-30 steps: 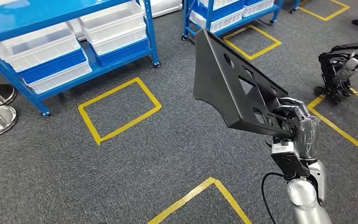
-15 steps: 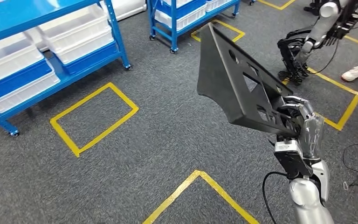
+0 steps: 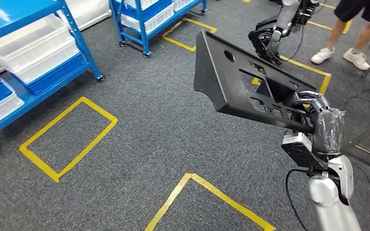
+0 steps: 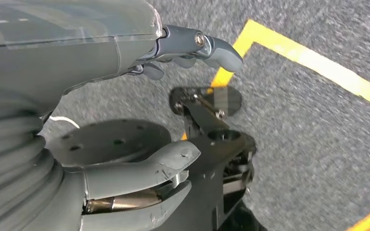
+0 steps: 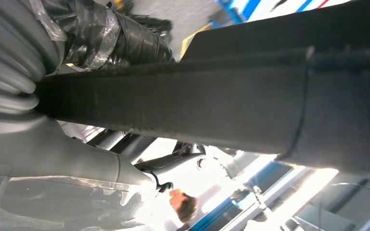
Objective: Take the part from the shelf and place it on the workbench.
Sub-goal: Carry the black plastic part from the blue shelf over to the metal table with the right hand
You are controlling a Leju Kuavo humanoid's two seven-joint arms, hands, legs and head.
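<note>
Right robot hand grips the black part by its near end — long axis runs up and away to the left, clear above the floor; left robot hand hangs empty, fingers apart — counter unseen.

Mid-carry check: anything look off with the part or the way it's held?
The black part is held at one end only by the right hand, so most of it juts out tilted and unsupported. No damage shows on it. Ahead, another robot's hand hangs low over the carpet beside a person's white shoes.
</note>
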